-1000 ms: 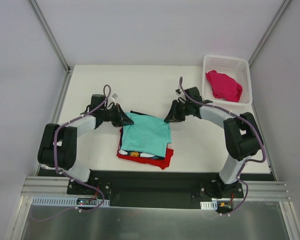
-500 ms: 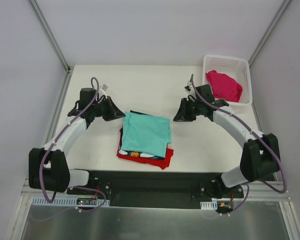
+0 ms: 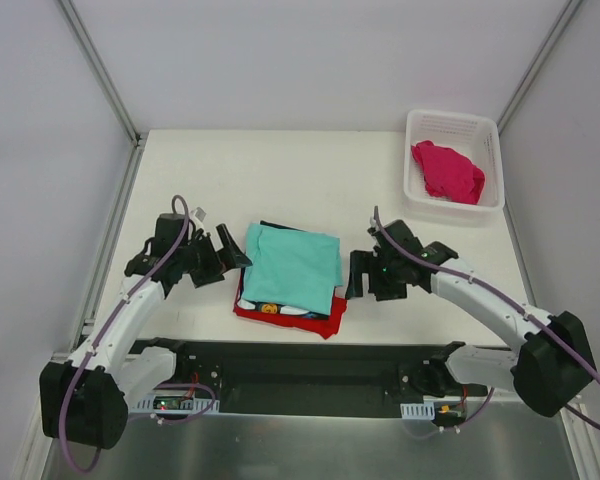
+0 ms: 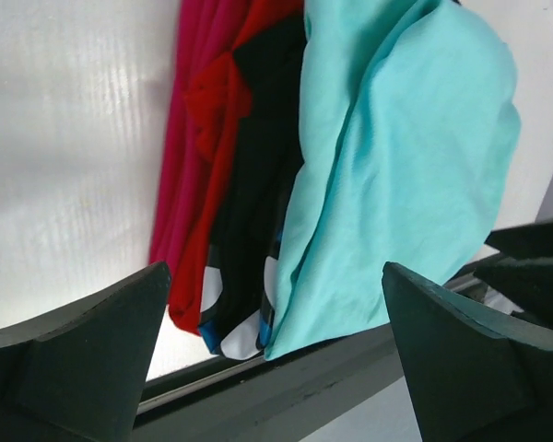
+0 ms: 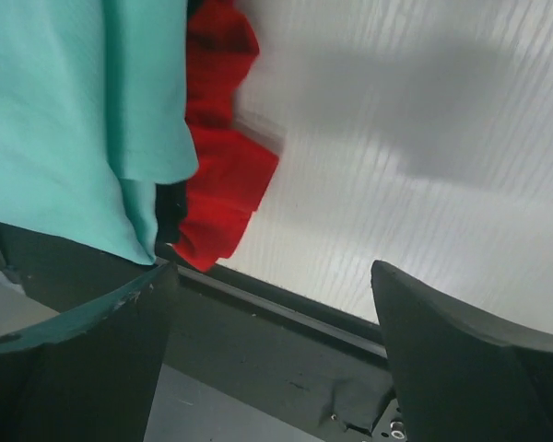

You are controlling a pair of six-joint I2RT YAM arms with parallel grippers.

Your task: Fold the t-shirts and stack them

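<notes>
Starting at my left: my left gripper hangs spread wide and empty, just beside the left edge of the pile, gripping nothing. The pile sits mid-table near the front edge. The mint-teal shirt is folded flat on top, the black daisy shirt peeks out beneath its near edge, and below it, on top of a magenta-pink shirt, lies the red one, sticking out at the near right corner. My right gripper stands just right of the pile, also parted and empty.

Well apart, at the far right corner of the table, another magenta-pink shirt lies crumpled in the white basket. I judge it is the one left to fold.

It should be light, limp and droopy, with no stiffness to push against. I would pinch a raised wrinkle from above, lift it clear, then find the shoulders or hem corners once it is spread out. The basket walls block any sideways approach, and their lattice could snag cloth or a fingertip. The finished pile is soft too, so a careless sweep past it would rumple the teal layer.
</notes>
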